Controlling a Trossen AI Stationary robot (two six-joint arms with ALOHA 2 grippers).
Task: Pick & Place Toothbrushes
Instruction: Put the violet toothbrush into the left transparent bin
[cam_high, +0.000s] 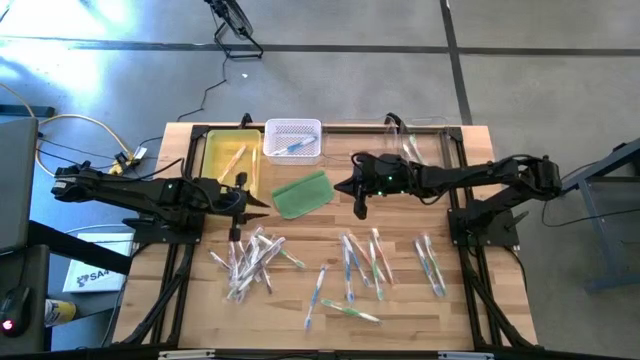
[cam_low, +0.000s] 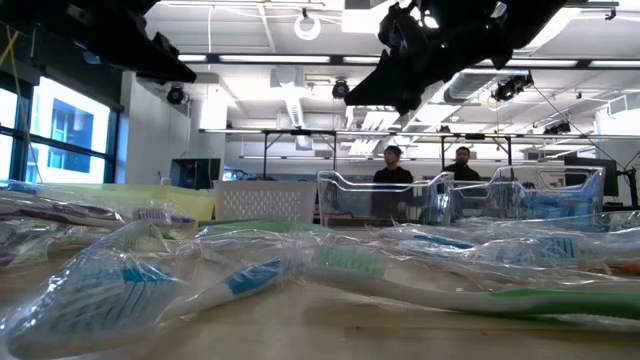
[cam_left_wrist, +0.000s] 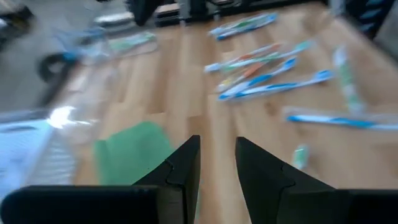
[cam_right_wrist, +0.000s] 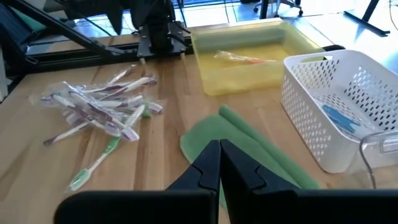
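- Left of the green pad (cam_high: 301, 194), my left gripper (cam_high: 258, 202) hangs over bare wood with its fingers a narrow gap apart and nothing between them, as the left wrist view shows.
- Just off the pad's left edge, nearer me, lies the left heap (cam_high: 250, 262) of brushes, mostly purple and white ones in crinkly clear wrappers, with a bare green one at its fringe. I judge them very light and stiff along the handle. The film looks slick and springy, so I would pinch across mid-handle, not the wrapper's loose ends.
- Behind the pad sit a yellow tray (cam_high: 214, 151) holding an orange brush (cam_high: 233, 158) and a white basket (cam_high: 292, 127) holding a blue brush (cam_high: 292, 149).
- Below the pad's right end, the middle scatter (cam_high: 355, 265) of blue, green and orange brushes lies spread out singly. Those look easier to take than the tangled heap, which I expect to drag neighbours along.
- Right of the pad, my right gripper (cam_high: 360, 209) hovers with its fingers fully together, empty.
- Farther right of the pad, a small group (cam_high: 430, 262) lies near the table edge.
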